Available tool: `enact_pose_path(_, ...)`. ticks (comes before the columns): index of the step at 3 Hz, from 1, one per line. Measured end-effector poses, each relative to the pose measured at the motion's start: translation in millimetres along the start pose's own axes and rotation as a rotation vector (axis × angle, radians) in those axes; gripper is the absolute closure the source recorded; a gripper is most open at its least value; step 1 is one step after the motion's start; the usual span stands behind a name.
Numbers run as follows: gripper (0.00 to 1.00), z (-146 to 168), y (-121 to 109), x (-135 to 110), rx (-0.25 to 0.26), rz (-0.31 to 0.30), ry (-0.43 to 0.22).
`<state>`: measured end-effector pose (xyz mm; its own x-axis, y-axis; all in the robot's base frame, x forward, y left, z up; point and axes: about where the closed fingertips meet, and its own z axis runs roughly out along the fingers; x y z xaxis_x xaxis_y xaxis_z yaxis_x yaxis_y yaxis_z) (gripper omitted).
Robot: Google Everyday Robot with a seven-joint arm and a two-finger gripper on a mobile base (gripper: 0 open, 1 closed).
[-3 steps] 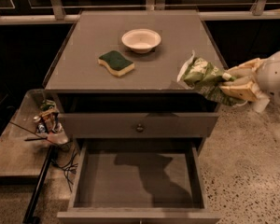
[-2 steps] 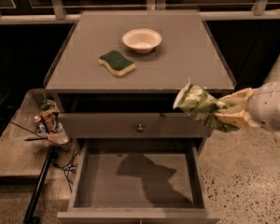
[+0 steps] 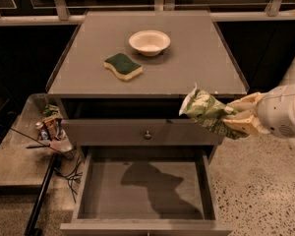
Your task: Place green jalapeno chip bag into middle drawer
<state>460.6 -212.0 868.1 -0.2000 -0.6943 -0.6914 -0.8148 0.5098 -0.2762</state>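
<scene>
My gripper (image 3: 235,120) comes in from the right and is shut on the green jalapeno chip bag (image 3: 205,111), a crinkled light-green bag with white print. The bag hangs in the air in front of the cabinet's right front corner, above the right side of the middle drawer (image 3: 145,191). That drawer is pulled wide open below, with a flat grey floor on which the shadow of the bag and arm falls.
A white bowl (image 3: 149,42) and a green-and-yellow sponge (image 3: 123,66) sit on the cabinet top (image 3: 191,68). A closed drawer front with a round knob (image 3: 147,134) is above the open drawer. A low tray with clutter (image 3: 51,129) stands at the left.
My gripper has carried the chip bag down and forward, from the cabinet top's right edge to a spot in front of the cabinet, above the open drawer.
</scene>
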Motion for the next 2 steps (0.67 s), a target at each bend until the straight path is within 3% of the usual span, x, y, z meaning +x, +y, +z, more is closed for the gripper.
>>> enact_pose_path(1, 1.00, 44, 27, 17, -0.106, 0.012, 0.030)
enact_pose_path(2, 1.00, 97, 62, 55, -0.218, 0.052, 0.039)
